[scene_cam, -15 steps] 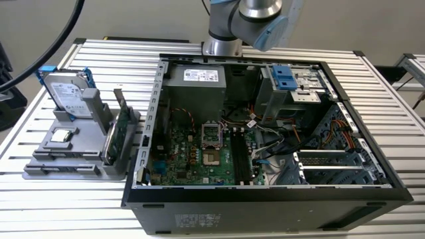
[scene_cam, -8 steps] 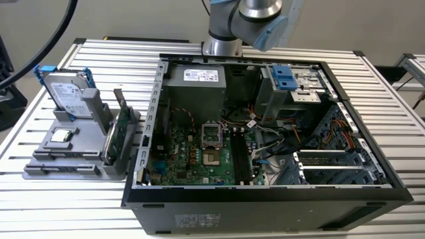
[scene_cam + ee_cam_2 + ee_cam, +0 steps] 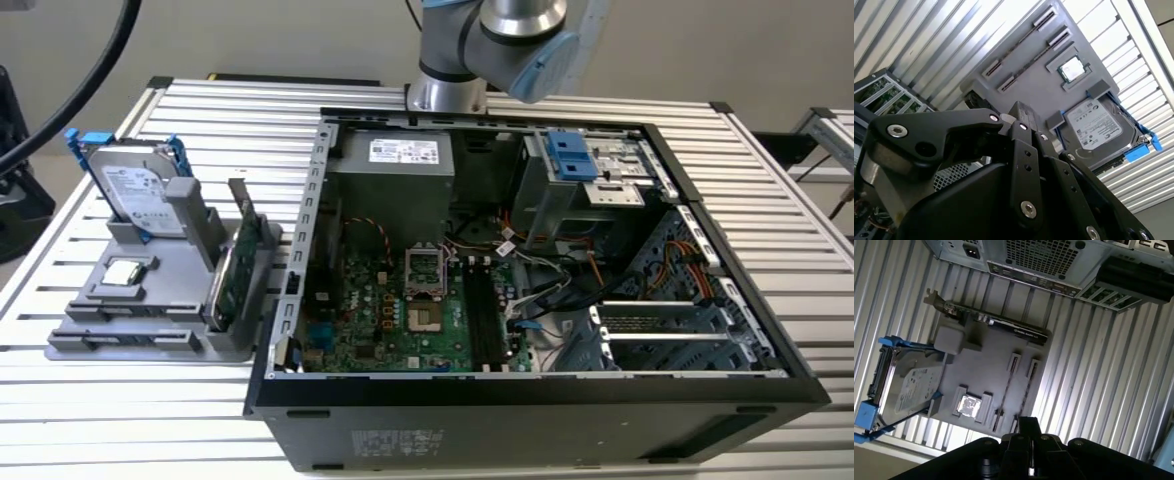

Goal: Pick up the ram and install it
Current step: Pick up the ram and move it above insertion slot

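My gripper (image 3: 1029, 422) hangs high above the grey parts holder (image 3: 986, 382), its black fingertips pressed together with nothing seen between them; the second wrist view shows the gripper (image 3: 1020, 112) the same way. The ram is not clearly visible. The holder's two long slot pairs (image 3: 1014, 390) show thin dark lines, and I cannot tell whether a stick stands there. The motherboard's black memory slots (image 3: 487, 315) lie inside the open computer case (image 3: 287, 300). The arm (image 3: 501, 45) appears in the exterior view, above the case's far side, and the gripper at the left edge.
On the holder (image 3: 94, 345) stand a silver hard drive with blue rails (image 3: 134, 185), a green expansion card (image 3: 230, 275) and a processor chip (image 3: 124, 270). The case holds a power supply (image 3: 394, 165), cables and a blue drive bay latch (image 3: 571, 155). A ribbed aluminium table (image 3: 134, 410) lies beneath everything.
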`<state>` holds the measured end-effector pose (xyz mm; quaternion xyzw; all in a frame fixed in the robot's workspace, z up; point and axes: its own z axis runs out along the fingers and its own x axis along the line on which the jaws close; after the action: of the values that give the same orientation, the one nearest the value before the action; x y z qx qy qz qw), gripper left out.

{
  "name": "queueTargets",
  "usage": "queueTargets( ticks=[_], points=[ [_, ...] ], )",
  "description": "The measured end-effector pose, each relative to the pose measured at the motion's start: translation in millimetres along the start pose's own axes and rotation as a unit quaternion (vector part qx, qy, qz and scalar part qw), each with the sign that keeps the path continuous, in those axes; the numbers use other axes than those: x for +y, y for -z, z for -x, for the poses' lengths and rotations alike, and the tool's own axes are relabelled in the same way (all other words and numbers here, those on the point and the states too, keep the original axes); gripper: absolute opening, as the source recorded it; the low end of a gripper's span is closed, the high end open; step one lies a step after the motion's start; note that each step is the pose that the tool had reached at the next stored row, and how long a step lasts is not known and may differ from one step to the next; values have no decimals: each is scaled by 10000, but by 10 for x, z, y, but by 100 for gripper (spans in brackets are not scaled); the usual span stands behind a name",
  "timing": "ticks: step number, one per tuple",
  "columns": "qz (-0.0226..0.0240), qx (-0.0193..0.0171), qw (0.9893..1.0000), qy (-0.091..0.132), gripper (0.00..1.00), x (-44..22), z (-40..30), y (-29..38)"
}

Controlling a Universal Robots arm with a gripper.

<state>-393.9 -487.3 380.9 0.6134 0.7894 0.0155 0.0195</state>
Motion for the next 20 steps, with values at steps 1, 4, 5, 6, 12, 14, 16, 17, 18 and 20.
queueTargets(
  ticks=[1, 4, 5, 6, 12, 14, 16, 17, 18, 20],
  points=[
    [0, -2, 10000, -43, 0, 0, 0, -1],
    [-2, -8, 9999, -163, 0, 0, 0, -2],
    [-2, -10, 9998, -203, 0, 0, 0, -3],
    [-3, -12, 9997, -243, 0, 0, 0, -4],
    [-6, -23, 9989, -472, 0, 0, 0, -7],
    [-6, -27, 9985, -550, 0, -1, 0, -8],
    [-7, -30, 9980, -625, 0, -1, 0, -9],
    [-8, -32, 9978, -662, 0, -1, 0, -10],
    [-8, -34, 9975, -699, 0, -1, 0, -11],
    [-9, -38, 9970, -773, 0, -1, 0, -12]
  ],
)
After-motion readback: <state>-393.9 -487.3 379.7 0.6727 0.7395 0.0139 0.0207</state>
